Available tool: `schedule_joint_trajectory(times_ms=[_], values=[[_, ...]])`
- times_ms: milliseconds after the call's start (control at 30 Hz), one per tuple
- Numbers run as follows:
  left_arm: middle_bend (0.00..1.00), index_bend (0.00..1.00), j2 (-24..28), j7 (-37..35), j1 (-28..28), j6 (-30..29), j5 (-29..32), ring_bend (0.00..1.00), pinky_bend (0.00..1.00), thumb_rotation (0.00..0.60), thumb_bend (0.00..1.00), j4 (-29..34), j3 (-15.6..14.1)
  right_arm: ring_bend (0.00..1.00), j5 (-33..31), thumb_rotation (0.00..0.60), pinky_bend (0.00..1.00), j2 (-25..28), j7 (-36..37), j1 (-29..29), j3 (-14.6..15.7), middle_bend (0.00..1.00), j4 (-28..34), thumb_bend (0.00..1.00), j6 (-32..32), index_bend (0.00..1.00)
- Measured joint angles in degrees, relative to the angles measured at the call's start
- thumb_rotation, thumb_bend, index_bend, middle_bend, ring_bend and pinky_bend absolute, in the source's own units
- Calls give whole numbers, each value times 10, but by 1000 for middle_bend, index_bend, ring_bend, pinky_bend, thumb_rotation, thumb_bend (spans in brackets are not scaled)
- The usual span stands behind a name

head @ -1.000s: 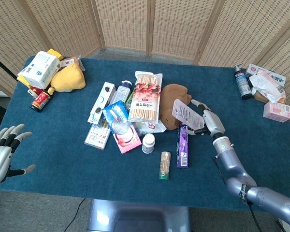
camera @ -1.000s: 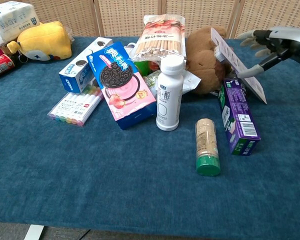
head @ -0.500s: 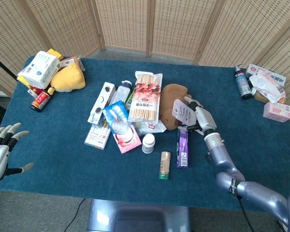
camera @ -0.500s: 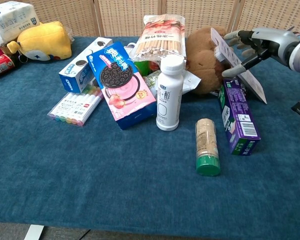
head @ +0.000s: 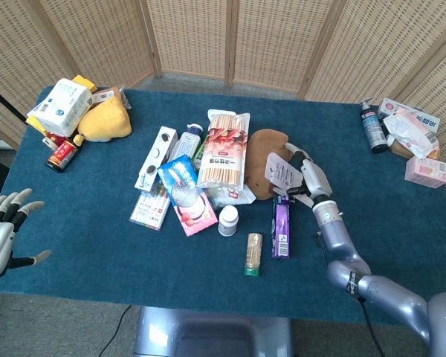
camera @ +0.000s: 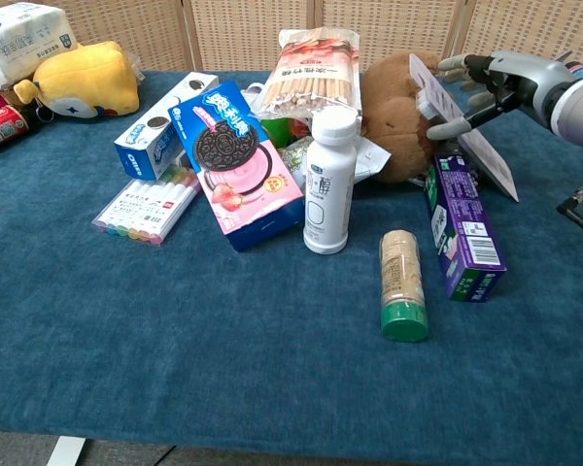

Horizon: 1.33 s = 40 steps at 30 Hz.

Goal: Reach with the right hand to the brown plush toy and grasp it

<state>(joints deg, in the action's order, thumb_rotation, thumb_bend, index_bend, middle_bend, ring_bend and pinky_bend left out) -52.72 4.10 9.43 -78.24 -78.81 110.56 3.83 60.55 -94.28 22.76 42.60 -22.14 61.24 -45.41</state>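
Chest view shows the brown plush toy (camera: 396, 112), soft and light, just behind the purple box (camera: 463, 226); right hand (camera: 494, 85), fingers apart, should squeeze its rounded body.

brown plush toy (camera: 396, 109) | partly hidden by white card (camera: 459, 124) | grip perhaps unclear

- "OREO" reads on the blue-and-white biscuit box (camera: 161, 124), in the chest view.
- The pink-and-blue biscuit box (camera: 235, 163) shows a sandwich biscuit; its lettering is too small to read.
- Print on the white bottle (camera: 329, 183) and the purple box (camera: 463, 226) is illegible.
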Motion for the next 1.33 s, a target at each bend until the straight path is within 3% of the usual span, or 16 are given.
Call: schedule_joint_trajectory(times_ms=[67,233,533,767,1067,1333], values=[[0,217,0,0,0,0,0,0,0,600,0,0,0,385,8,600,613,-4,15,-1,0,574,-7,210,-3,241],[0,217,0,1,0,-1,0,0,0,600,0,1,0,524,30,600,762,-13,41,-6,3,732,-27,253,-9,378],[0,217,0,0,0,-1,-3,0,0,600,0,2,-1,543,39,600,769,-6,42,-12,1,753,-20,268,-32,404],[0,218,1,-4,0,-1,-5,0,0,600,0,2,-1,543,35,600,769,32,25,-21,-12,753,25,256,-51,400],[0,218,5,-24,2,4,-13,0,0,600,0,3,-3,543,19,600,770,107,-23,-41,-37,752,143,252,-90,401],[0,218,17,-60,1,5,-25,0,0,600,0,2,-4,543,-5,600,769,185,-102,-53,-70,752,296,247,-139,403]])
